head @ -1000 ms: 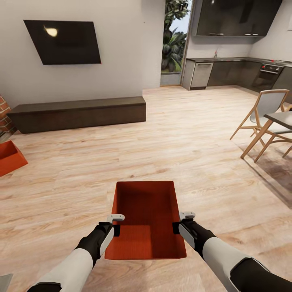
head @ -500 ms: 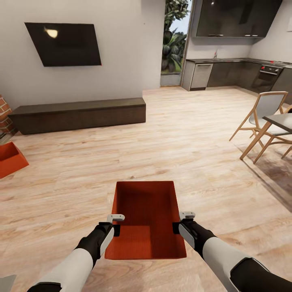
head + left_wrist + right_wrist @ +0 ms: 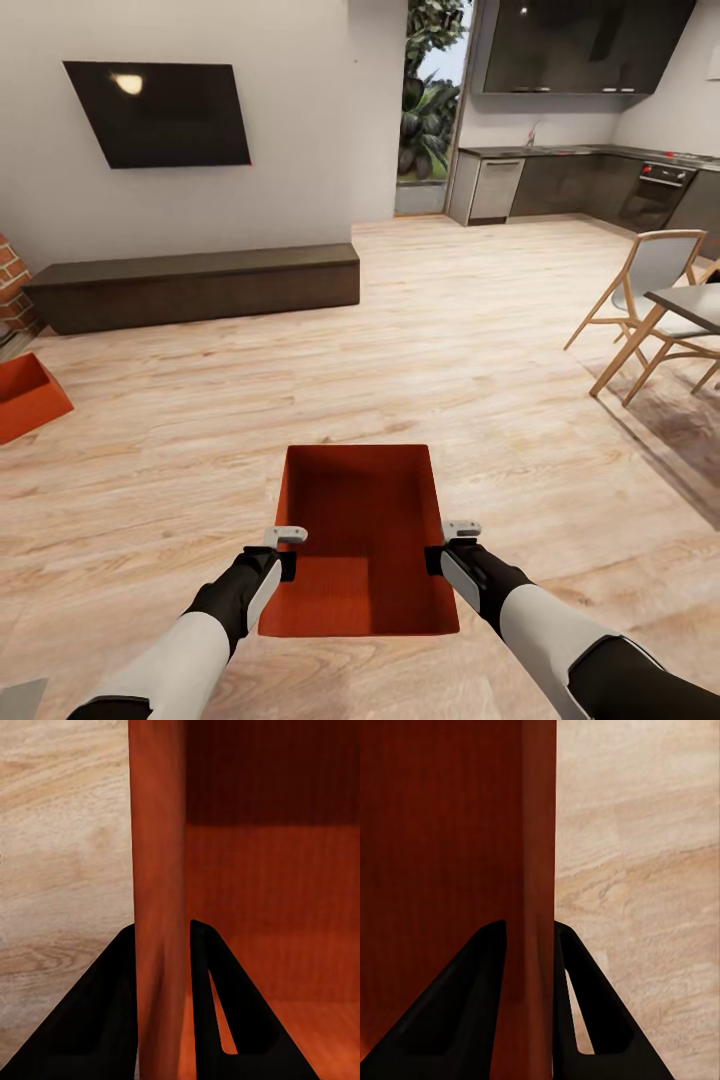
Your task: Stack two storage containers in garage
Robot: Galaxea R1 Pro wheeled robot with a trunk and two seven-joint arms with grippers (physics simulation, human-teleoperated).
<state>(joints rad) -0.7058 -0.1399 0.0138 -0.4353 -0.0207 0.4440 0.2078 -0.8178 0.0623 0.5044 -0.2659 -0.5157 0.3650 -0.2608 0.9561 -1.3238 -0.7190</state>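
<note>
I hold one storage container (image 3: 360, 540) above the wood plank floor (image 3: 480, 380). My left pincer (image 3: 285, 552) is clamped on its left wall, my right pincer (image 3: 447, 548) on its right wall. The other storage container (image 3: 28, 395) sits on the floor far left.

One orange-red bin (image 3: 362, 540) held aloft, another (image 3: 28, 396) floored.
</note>
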